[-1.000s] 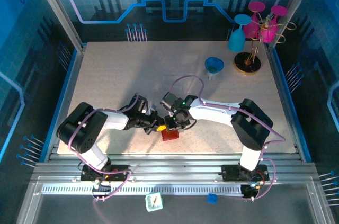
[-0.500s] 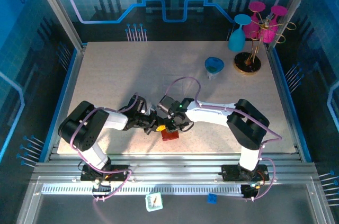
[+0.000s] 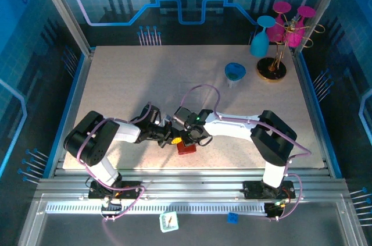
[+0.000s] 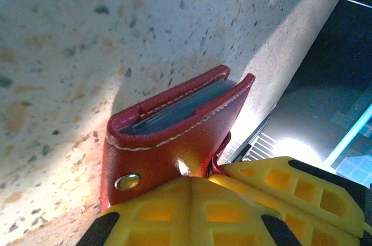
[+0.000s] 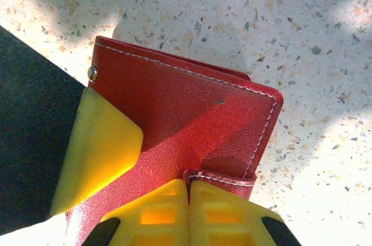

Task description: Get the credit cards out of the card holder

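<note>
Where we are: both arms crowd in at the near middle of the table (image 3: 145, 83), right on top of the card holder (image 3: 186, 148)
Card holder: red, folded shut and lying flat on the table, with a metal stud (image 5: 92, 73) at one corner
Credit cards: none out yet, and the left wrist view catches just their bluish edges (image 4: 180, 106) stacked between the two covers
Left gripper (image 4: 190, 185): fingers squeezed together with no gap, tips hard against the stud end of the cover; I cannot tell whether they nip a flap or just pin it down
Right gripper (image 5: 189, 191): fingers closed as well, and the end of the closing tab (image 5: 224, 177) runs in between their tips, so it looks pinched
The relation that counts: the tab wraps round the holder's open side and lies straight ahead of the right fingers, while the left fingers sit at the far side of that same cover
Long axis: it runs roughly crosswise to the line from the left fingers to the tab end, and the visible card edges run across it
Nearer arm: both are touching it, but the right one has the tab, so the opening pull looks like its job
Step in hand: I'd say freeing the tab, an early stage of the task
Risk: if the left hold is light, the whole holder may lift along with the tab
</note>
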